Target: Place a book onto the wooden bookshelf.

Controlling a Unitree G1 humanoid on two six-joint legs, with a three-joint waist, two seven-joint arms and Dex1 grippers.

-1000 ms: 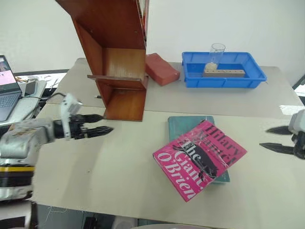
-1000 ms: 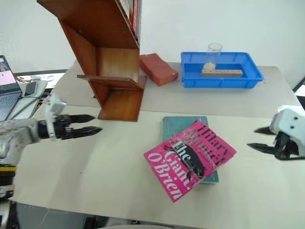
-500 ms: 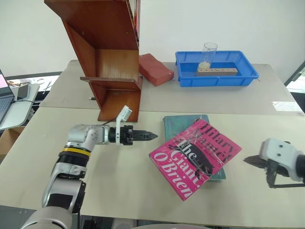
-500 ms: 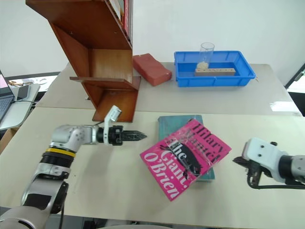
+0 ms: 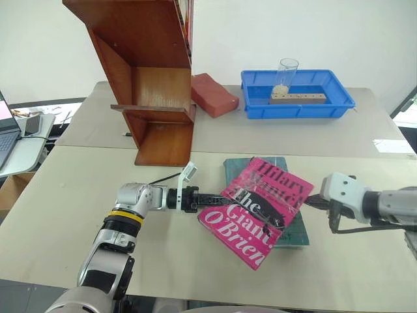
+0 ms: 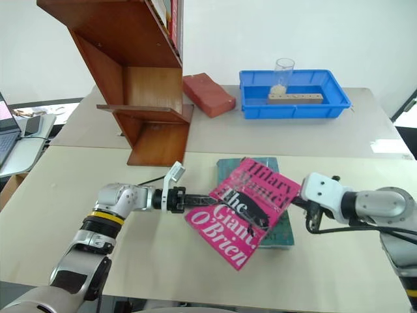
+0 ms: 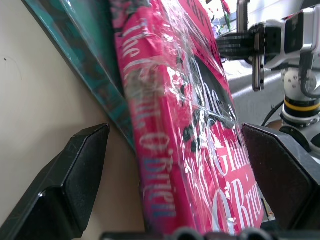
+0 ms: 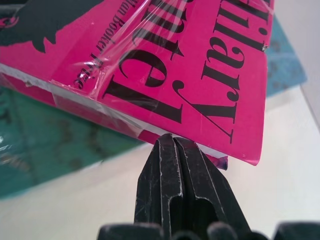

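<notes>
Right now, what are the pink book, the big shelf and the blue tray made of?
The pink book looks like paper wrapped in shiny clear plastic: the wrap crinkles and glints. The shelf looks like reddish-brown wood with a smooth, slightly glossy finish; grain lines show on its panels. The blue tray is probably hard plastic: even colour, smooth molded rim.

Silver arms (yellow band on left), black-fingered left hand [image 5: 210, 199].

- Our left arm reaches low across the front, its left gripper [image 5: 218, 199] level with fingers spread wide.
- Our right arm angles inward; the right gripper [image 8: 181, 150] has fingers pressed together.
</notes>
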